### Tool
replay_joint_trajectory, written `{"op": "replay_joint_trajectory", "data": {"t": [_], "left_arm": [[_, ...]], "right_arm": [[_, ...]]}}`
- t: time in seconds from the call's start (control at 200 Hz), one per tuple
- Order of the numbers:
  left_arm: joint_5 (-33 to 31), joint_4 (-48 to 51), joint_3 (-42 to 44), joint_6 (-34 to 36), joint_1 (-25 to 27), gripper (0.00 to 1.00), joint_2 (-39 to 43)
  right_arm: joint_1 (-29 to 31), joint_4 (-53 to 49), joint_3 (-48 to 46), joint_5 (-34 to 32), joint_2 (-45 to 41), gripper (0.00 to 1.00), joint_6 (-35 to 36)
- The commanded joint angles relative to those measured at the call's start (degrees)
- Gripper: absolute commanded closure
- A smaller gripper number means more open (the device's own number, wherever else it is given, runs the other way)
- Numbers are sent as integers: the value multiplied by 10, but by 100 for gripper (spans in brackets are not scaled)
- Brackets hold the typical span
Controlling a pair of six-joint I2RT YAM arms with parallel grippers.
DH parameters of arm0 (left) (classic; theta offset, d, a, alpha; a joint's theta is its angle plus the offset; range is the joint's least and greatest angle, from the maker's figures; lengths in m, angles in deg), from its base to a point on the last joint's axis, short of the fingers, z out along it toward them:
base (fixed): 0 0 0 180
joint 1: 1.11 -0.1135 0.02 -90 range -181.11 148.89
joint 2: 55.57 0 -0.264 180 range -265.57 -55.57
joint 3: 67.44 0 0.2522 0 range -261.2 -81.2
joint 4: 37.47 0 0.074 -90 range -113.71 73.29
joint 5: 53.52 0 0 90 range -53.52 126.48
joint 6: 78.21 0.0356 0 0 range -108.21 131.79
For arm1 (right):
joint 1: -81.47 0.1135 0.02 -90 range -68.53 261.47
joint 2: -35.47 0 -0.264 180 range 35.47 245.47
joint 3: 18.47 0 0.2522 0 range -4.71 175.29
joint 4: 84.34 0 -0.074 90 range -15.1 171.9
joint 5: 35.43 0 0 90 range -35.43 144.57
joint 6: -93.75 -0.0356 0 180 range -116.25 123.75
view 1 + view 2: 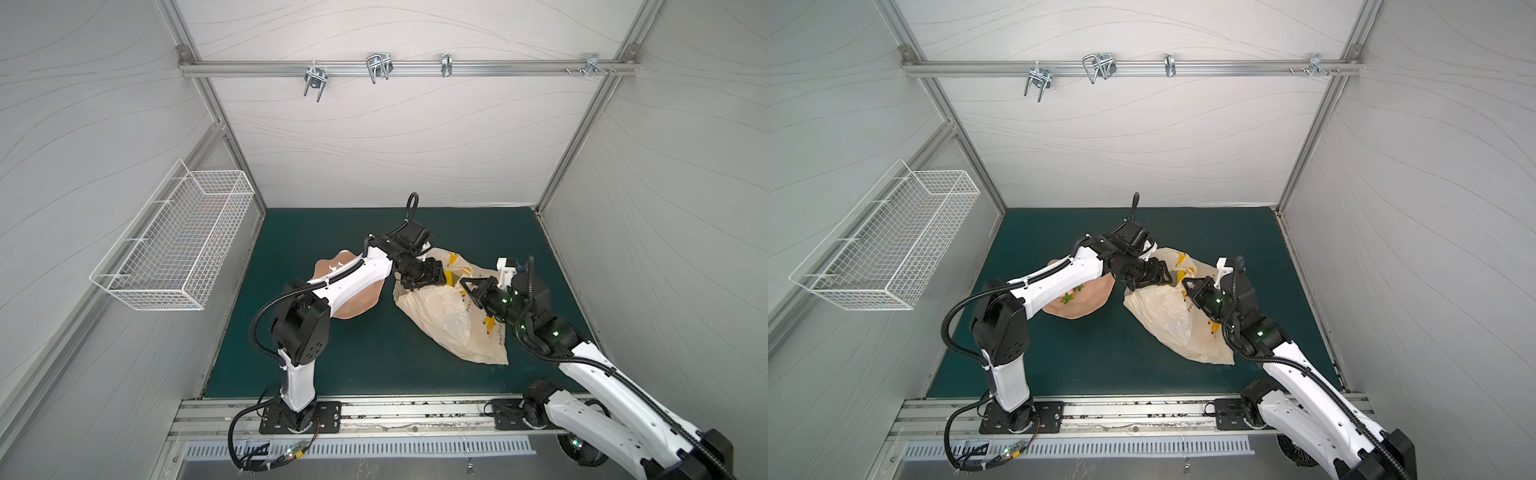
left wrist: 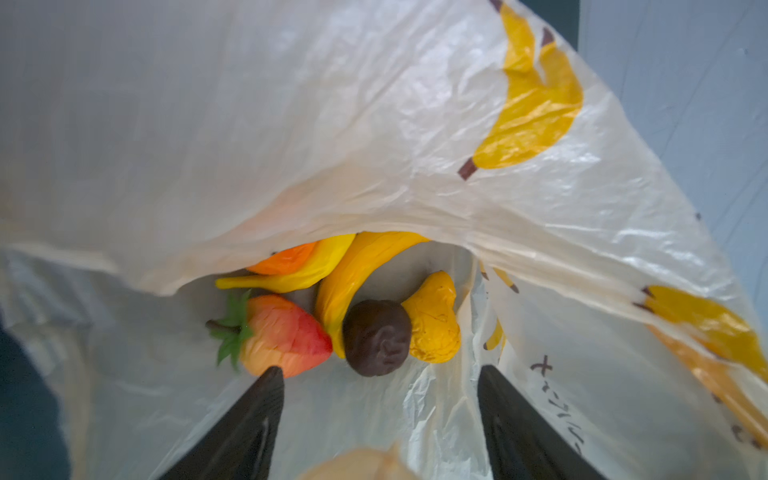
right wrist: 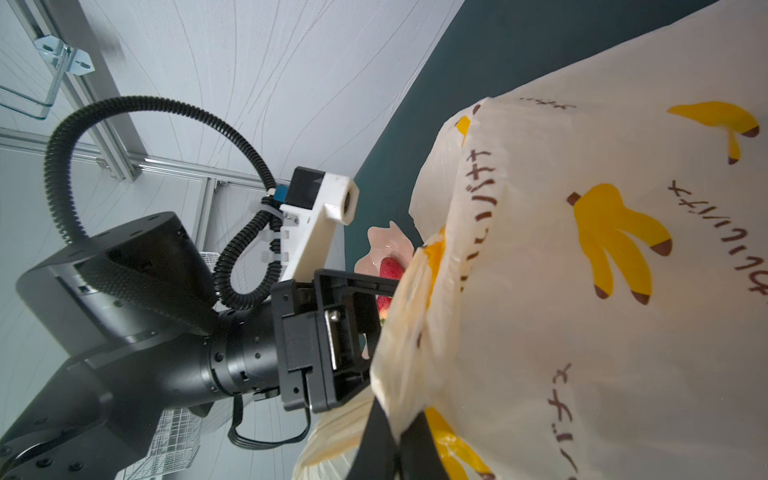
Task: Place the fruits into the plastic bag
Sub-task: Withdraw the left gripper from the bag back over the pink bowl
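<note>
The plastic bag [image 1: 440, 316] [image 1: 1167, 320] lies on the green mat with its mouth lifted. My right gripper [image 3: 401, 436] [image 1: 465, 284] is shut on the bag's rim and holds it up. My left gripper [image 2: 380, 369] [image 1: 1163, 276] is open, reaching into the mouth with nothing between its fingers. Inside the bag lie a strawberry [image 2: 286, 336], two bananas [image 2: 353, 270], a pear [image 2: 434, 320], a dark purple piece [image 2: 376, 336] and an orange [image 2: 286, 259]. A blurred pale shape [image 2: 361, 463] sits close under the left wrist camera; I cannot tell what it is.
The wavy pink dish [image 1: 332, 266] [image 1: 1088, 303] sits left of the bag under the left arm, with red fruit [image 3: 390, 268] and green leaves [image 1: 1068, 297] on it. A white wire basket [image 1: 174, 245] hangs on the left wall. Metal hooks [image 1: 378, 66] hang from the back rail.
</note>
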Motion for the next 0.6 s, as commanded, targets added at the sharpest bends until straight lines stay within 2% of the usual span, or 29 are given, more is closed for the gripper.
{"op": "replay_joint_trajectory", "data": {"t": [0.0,0.24,0.595], "left_arm": [[-81,61,-9,5,-15,25,30],[-179,137,-22,16,-23,25,51],[-282,198,-21,6,-50,25,71]], "right_arm": [[-6,-17,1,7,-13,100,0],[-11,-16,-3,19,-8,100,-5],[-11,-15,-3,29,-2,100,-8]]}}
